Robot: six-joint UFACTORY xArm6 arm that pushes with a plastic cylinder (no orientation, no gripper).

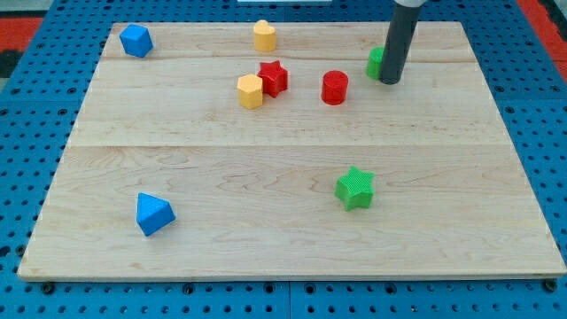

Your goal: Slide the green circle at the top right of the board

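Tip touching green circle, covering its right; no pincer visible

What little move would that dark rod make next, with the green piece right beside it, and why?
Probably a short push toward the view's upper right. My tip stands against the green circle, hiding its right part, so its left part peeks out. The board's top right corner lies close by, with no blocks in between; the red cylinder sits apart to the left. I might first shift to the circle's left side.

Wooden board with eight scattered coloured blocks
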